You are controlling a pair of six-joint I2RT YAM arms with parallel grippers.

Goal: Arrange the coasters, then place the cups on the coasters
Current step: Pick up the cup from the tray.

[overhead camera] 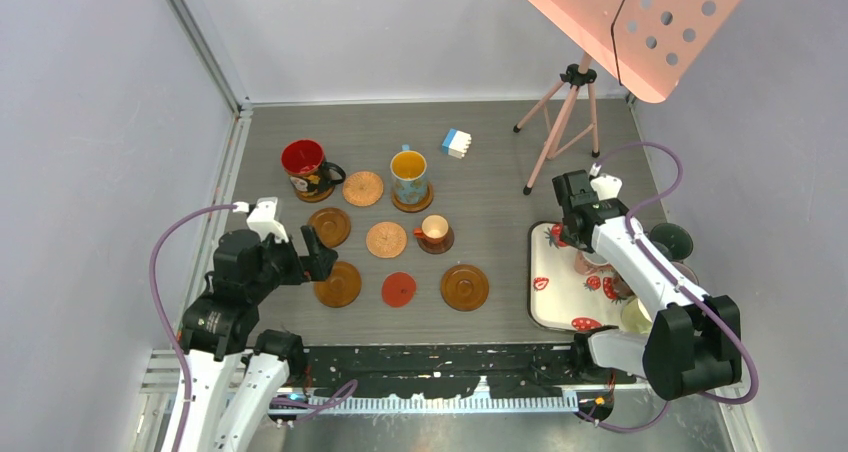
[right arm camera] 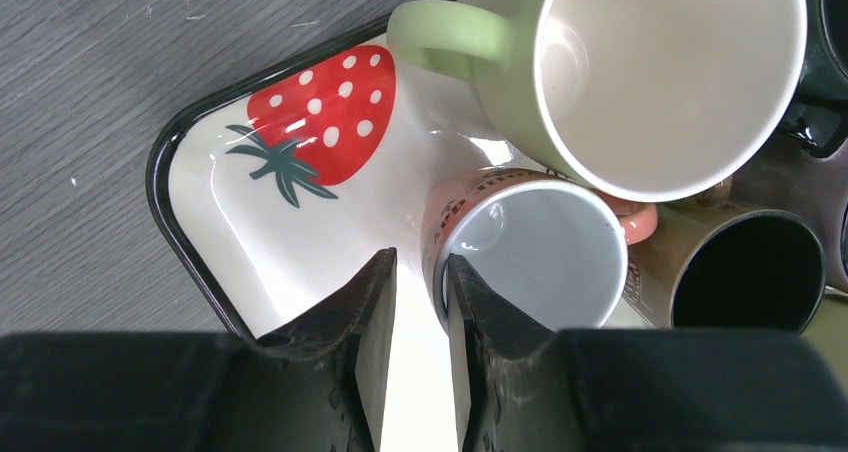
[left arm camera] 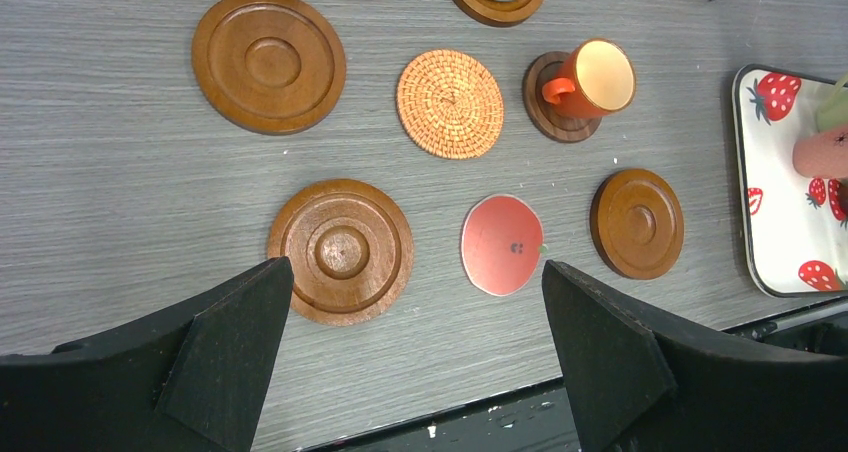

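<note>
**Step in hand:** placing the cups. The coaster layout is judged complete.

On the worktop (overhead camera: 490, 172), the strawberry tray (overhead camera: 557, 307) sits at the right edge, crowded with mugs. The right hand (right arm camera: 420, 267) hangs over one corner of the tray, at the pink mug (right arm camera: 530, 252). One finger is outside the mug wall and the other is at or inside the rim, with a narrow gap between them. Whether the pads press the wall cannot be told.

The left hand (left arm camera: 412, 272) hovers over the front row of coasters, fingers wide apart and holding nothing.

Three cups stand on coasters:
- the red-lined mug (overhead camera: 305, 162)
- the blue mug (overhead camera: 409, 169)
- the small orange cup (overhead camera: 434, 230)

Nine coasters lie in a three-by-three grid, none touching. Six are bare, including two woven coasters (overhead camera: 386, 239) and the red coaster (overhead camera: 399, 289).

**Next move, as judged:**
1. Secure the clamp on the pink mug's rim.
2. Lift straight up, clear of the green mug (right arm camera: 660, 72) crowding it.
3. Carry the mug to a bare coaster and set it centred.

**Hidden or unclear:**
- From overhead, the right arm (overhead camera: 640, 262) covers much of the tray, so the mug count cannot be confirmed.
- The wrist view cuts off the green mug, the tan mug (right arm camera: 740, 272) and a dark mug (right arm camera: 825, 72).
- The pink mug's handle shows only in part behind it.
- The print on the pink mug is unreadable.
</note>
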